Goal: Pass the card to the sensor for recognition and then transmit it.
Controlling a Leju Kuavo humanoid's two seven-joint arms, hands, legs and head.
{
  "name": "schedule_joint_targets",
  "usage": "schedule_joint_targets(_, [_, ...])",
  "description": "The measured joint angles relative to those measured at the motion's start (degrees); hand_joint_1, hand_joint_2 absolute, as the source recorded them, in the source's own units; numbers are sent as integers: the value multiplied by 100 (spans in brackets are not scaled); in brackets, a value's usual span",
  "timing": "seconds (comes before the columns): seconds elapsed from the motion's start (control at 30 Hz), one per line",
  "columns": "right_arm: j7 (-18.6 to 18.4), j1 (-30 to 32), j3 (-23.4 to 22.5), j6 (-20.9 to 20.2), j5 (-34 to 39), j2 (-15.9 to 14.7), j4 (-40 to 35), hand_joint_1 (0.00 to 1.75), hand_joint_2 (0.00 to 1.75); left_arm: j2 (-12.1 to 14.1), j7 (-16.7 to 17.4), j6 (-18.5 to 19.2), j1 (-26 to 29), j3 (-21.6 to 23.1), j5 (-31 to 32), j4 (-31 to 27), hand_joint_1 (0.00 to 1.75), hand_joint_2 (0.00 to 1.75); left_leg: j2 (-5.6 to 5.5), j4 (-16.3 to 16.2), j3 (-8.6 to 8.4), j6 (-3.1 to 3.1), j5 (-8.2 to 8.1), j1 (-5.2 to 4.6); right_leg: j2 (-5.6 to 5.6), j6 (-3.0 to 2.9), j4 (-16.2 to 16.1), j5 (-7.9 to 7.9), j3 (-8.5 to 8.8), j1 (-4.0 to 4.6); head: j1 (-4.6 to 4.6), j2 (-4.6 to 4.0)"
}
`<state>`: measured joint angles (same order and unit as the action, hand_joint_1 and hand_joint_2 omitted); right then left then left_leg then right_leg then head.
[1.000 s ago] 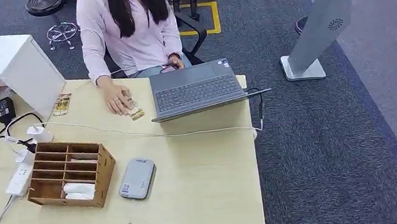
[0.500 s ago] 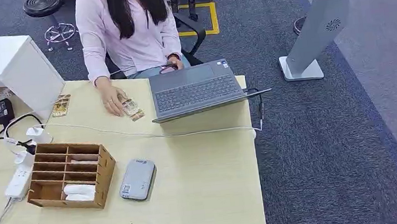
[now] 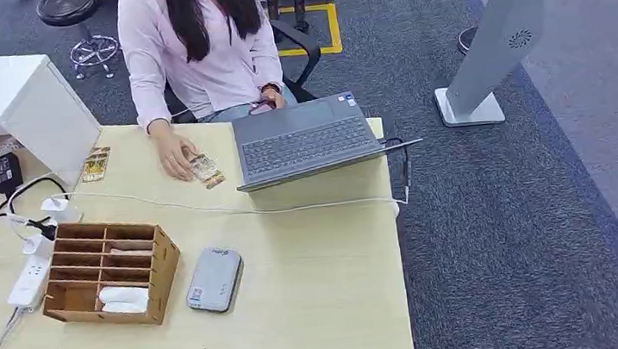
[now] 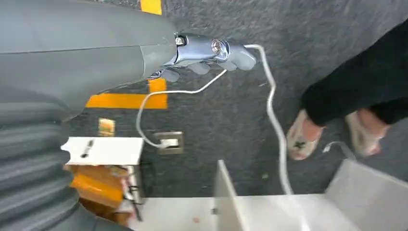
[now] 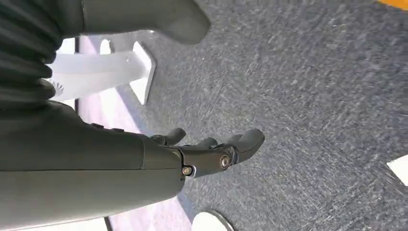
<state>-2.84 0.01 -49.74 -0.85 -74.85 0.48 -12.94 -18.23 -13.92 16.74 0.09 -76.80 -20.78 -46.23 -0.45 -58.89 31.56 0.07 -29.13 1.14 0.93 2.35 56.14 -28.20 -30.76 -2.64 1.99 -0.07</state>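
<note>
Pale wood makes up the surface [image 3: 318,295], across which a thin white cable [image 3: 231,209] runs from side to side. The card [image 3: 207,169] lies flat near the far edge, just beside the open grey laptop [image 3: 306,140], with the fingers of a seated person's hand [image 3: 174,158] resting at its edge. A second small card [image 3: 95,163] lies farther along that edge, near a white box [image 3: 16,97]. The grey, rounded sensor [image 3: 213,279] sits on the near part of the surface, just beside a brown wooden organiser [image 3: 107,269] whose compartments hold some white items. A white power strip [image 3: 29,282] and a black adapter [image 3: 4,170] lie at the left end. Small labels on the sensor are too small to read. A white stand [image 3: 491,43] rises from the grey carpet beyond the right end. The left hand [image 4: 202,55] hangs over carpet in its wrist view, holding nothing, fingers loosely extended and slightly apart. The right hand [image 5: 211,151] likewise hangs over carpet, fingers gently curved and apart, with nothing in it.
</note>
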Motion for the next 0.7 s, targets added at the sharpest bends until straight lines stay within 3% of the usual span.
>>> schedule_joint_targets(0.5, [68, 229, 1334, 17, 2101, -13, -242, 0, 0, 435, 382, -472, 214, 1963, 577, 664, 0, 0, 0, 0, 0, 0, 0, 0, 0, 0, 0, 0, 1, 0, 0, 0])
schedule_joint_targets(0.67, [74, 235, 1374, 17, 2167, -13, -251, 0, 0, 444, 387, -481, 223, 2023, 596, 682, 0, 0, -1, 0, 1, 0, 0, 0, 0, 0, 0, 0, 1, 0, 0, 0])
schedule_joint_targets(0.7, [83, 269, 1554, 20, 2448, -15, -286, 0, 0, 507, 461, -549, 265, 2313, 678, 752, 0, 0, 0, 0, 1, 0, 0, 0, 0, 0, 0, 0, 0, 0, 0, 0])
